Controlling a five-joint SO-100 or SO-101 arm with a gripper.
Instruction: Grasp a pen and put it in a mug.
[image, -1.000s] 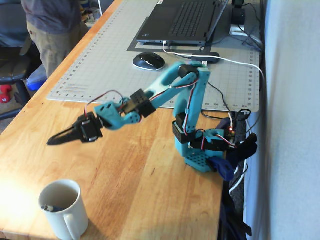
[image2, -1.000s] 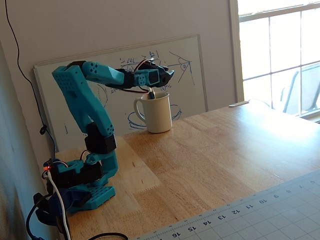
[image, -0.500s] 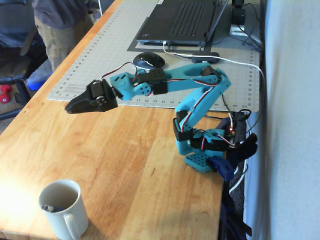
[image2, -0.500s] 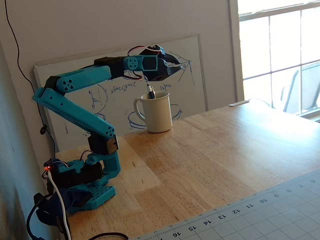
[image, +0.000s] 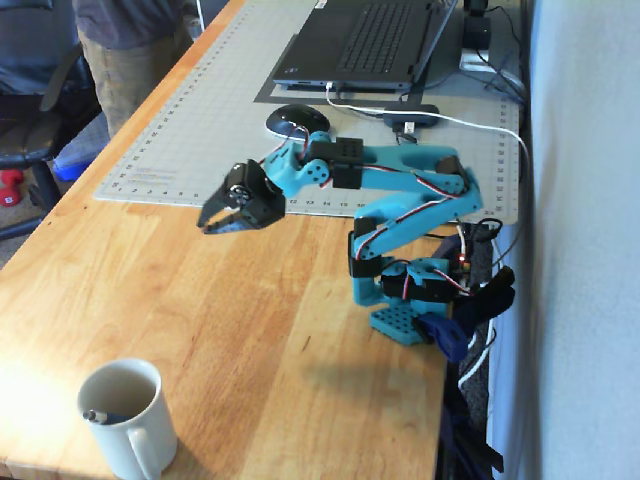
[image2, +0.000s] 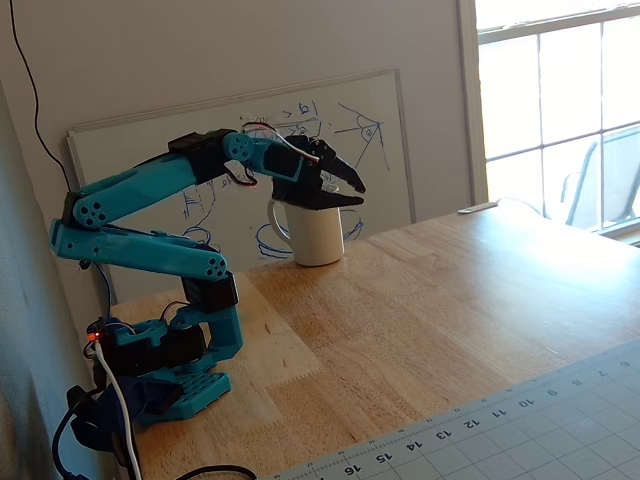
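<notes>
**Fixed views: pen in mug, end effector empty**

In both fixed views I see one arm and one mug, and in one of them one pen. The mug (image: 126, 418) stands upright near the front edge of the wooden bench (image: 200, 300), handle toward the camera's lower right. The pen (image: 103, 416) lies inside it, slanted, one end resting against the inner wall just below the rim; only a short stretch shows. In a fixed view from the other side the mug (image2: 318, 235) sits behind the arm and I cannot see the pen there.

The end effector (image: 215, 222) hangs in the air well apart from the mug, jaws slightly parted, nothing between them.

Handling, my judgement: the pen looks light, stiff and smooth-barrelled, so liable to slip or roll; I would pinch it across the barrel near mid-length. The mug looks ceramic: heavy, rigid, chippable, unlikely to shift from a light knock.

Count of other items: one laptop (image: 365, 40), one cutting mat (image: 200, 130), one mouse (image: 297, 121).
</notes>
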